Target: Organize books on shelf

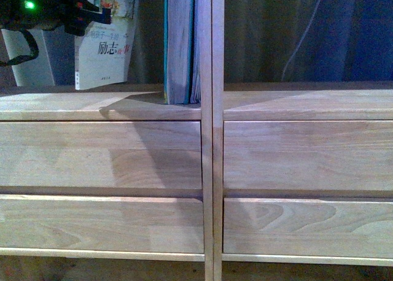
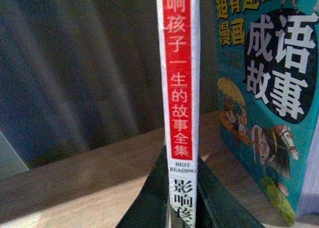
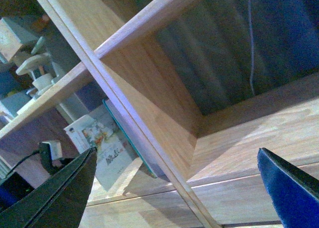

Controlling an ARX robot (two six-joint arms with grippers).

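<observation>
The pale wood shelf [image 1: 110,106] fills the front view. The thick teal book [image 1: 179,42] stands upright in the left compartment against the centre divider [image 1: 217,78]. My left gripper [image 1: 101,14] is shut on the white book [image 1: 104,51] and holds it upright just above the shelf board, left of the teal book. In the left wrist view the white book's red and white spine [image 2: 180,88] sits between my black fingers [image 2: 149,198], with the teal book's cover [image 2: 269,88] beside it. My right gripper [image 3: 177,180] is open and empty in front of the shelf.
Two drawer fronts [image 1: 98,155] lie under each compartment. The right compartment [image 3: 259,118] is backless, with grey curtain and blue cloth [image 1: 362,29] behind. A white cable [image 1: 307,29] hangs there. A gap lies between the two books.
</observation>
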